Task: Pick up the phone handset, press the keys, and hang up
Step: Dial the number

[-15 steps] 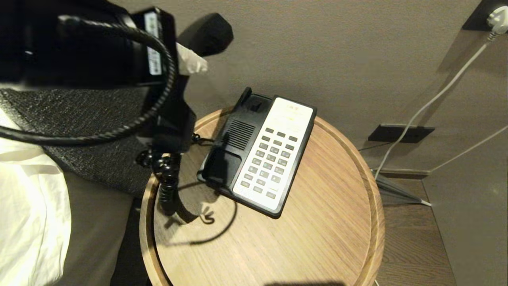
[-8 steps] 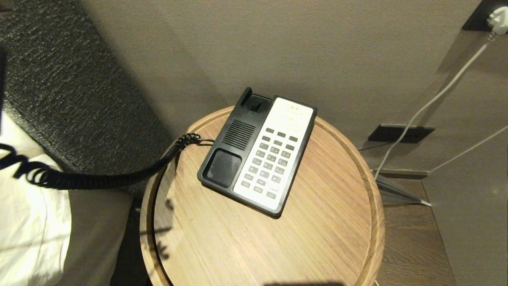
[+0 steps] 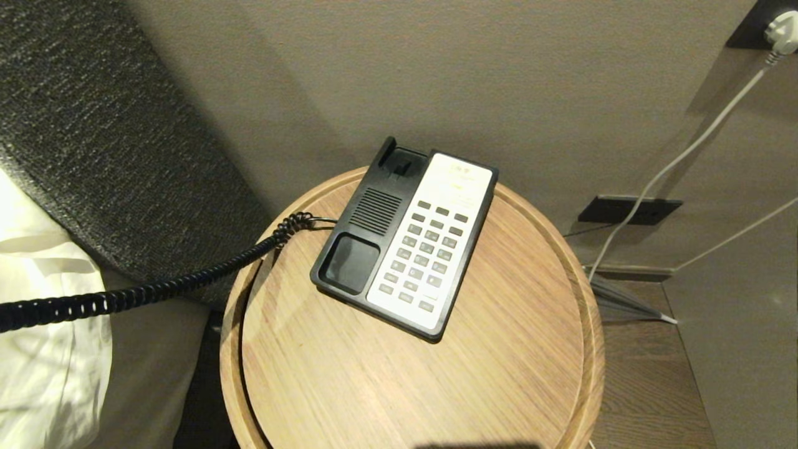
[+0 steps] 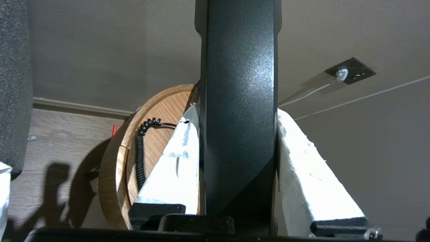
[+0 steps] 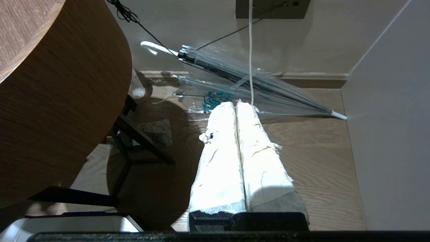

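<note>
Handset (image 4: 238, 101) is out of the head view altogether; only the left wrist view catches it, a black bar clamped between the left gripper's (image 4: 237, 148) white-wrapped jaws and blocking most of the phone base (image 3: 405, 240) behind. Coiled cord (image 3: 156, 290) runs taut off the round tabletop (image 3: 499, 374), across the bed (image 3: 43, 349), and out of frame. Cradle sits empty. Right gripper (image 5: 237, 107) hangs low beside the tabletop, jaws pressed together, a clear umbrella (image 5: 255, 84) on the floor beyond.
</note>
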`<state>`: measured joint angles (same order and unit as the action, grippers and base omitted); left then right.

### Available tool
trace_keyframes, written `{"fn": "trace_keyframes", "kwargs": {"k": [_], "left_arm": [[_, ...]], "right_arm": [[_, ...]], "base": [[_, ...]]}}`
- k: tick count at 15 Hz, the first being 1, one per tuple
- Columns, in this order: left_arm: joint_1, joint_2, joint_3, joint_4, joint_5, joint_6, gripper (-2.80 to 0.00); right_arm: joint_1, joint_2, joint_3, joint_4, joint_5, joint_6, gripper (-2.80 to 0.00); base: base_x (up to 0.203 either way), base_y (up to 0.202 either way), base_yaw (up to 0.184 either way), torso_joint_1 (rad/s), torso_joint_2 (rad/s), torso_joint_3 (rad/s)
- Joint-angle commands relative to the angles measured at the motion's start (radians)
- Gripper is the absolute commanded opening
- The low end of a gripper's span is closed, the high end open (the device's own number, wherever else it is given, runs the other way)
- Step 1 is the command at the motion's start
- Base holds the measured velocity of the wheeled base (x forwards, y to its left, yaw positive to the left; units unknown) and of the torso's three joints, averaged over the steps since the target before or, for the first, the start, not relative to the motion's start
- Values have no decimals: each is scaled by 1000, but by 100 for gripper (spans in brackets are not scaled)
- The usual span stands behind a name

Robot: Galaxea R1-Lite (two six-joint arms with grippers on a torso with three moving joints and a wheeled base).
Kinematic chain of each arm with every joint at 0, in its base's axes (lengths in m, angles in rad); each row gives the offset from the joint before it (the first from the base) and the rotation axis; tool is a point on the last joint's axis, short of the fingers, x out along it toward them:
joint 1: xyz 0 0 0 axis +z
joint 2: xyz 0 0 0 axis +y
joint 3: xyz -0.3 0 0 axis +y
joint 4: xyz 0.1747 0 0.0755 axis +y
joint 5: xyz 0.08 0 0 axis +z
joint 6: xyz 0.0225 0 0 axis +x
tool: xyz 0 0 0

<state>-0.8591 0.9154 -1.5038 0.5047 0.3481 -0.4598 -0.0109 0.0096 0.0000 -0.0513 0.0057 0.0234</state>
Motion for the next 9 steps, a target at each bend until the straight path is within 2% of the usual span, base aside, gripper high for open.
{"fn": "trace_keyframes", "kwargs": {"k": [1,7,9], "left_arm": [[0,-12,7,3,0,0,-280],[0,-17,18,4,-21,9,-280],[0,-28,15,6,-22,20,-280]], "right_arm": [[0,0,20,1,0,1,-280],[0,0,12,-17,-5,2,-280],[0,0,-107,-11,12,31,-280]], "base": [[0,0,0,0,0,0],[0,0,0,0,0,0],[0,0,0,0,0,0]]}}
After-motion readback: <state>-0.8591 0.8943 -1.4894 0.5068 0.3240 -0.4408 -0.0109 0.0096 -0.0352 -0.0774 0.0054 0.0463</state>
